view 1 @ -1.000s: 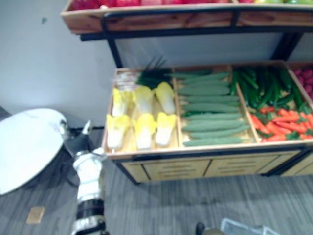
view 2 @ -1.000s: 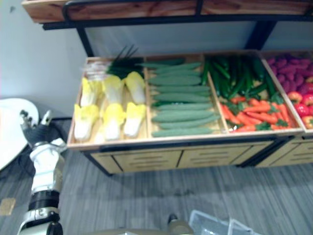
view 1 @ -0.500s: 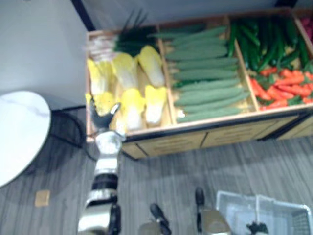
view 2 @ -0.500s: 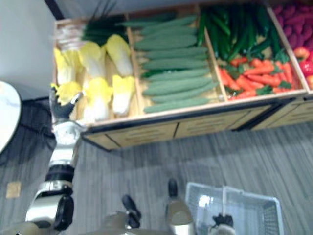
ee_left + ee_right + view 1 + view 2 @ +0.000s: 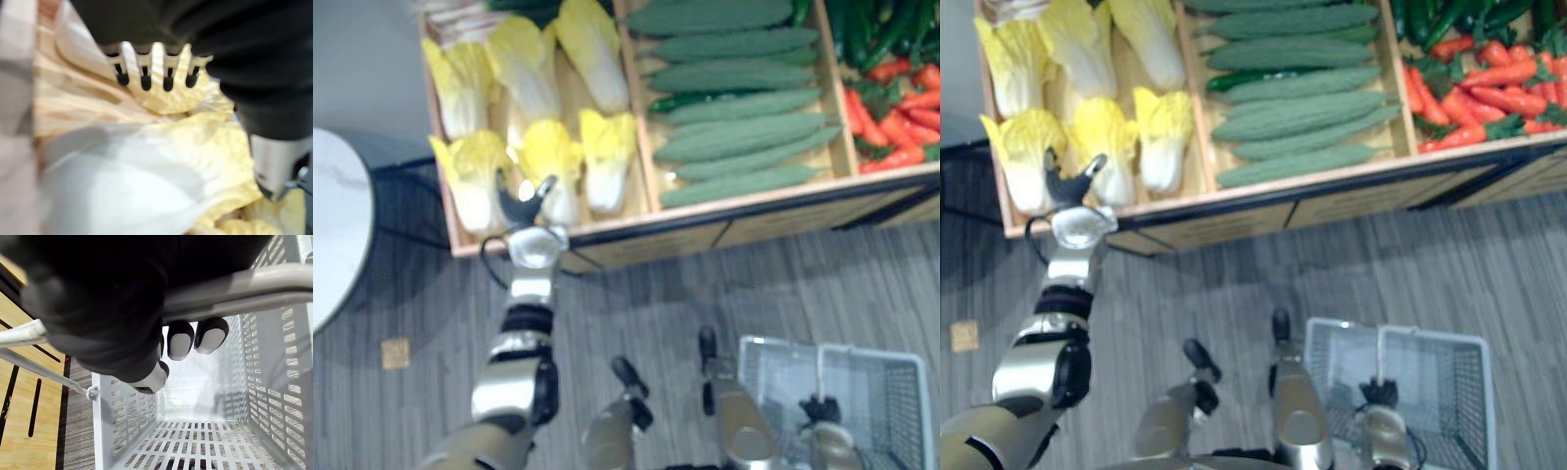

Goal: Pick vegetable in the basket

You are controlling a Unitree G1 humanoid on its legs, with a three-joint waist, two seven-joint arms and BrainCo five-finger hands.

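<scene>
Left hand [image 5: 524, 203] over the front row of the cabbage crate [image 5: 636, 227], fingers [image 5: 157, 58] straight and spread, holding nothing. Target cabbage [image 5: 551, 162] sits right under and ahead of them; contact can't be told. Its long axis runs front to back, white stem toward the crate's front edge, yellow leaves away, roughly in line with the forearm. Right hand [image 5: 122, 308] is curled round the basket [image 5: 778, 382] handle [image 5: 234, 291], well apart on the floor side, so the left is the nearer hand.
</scene>
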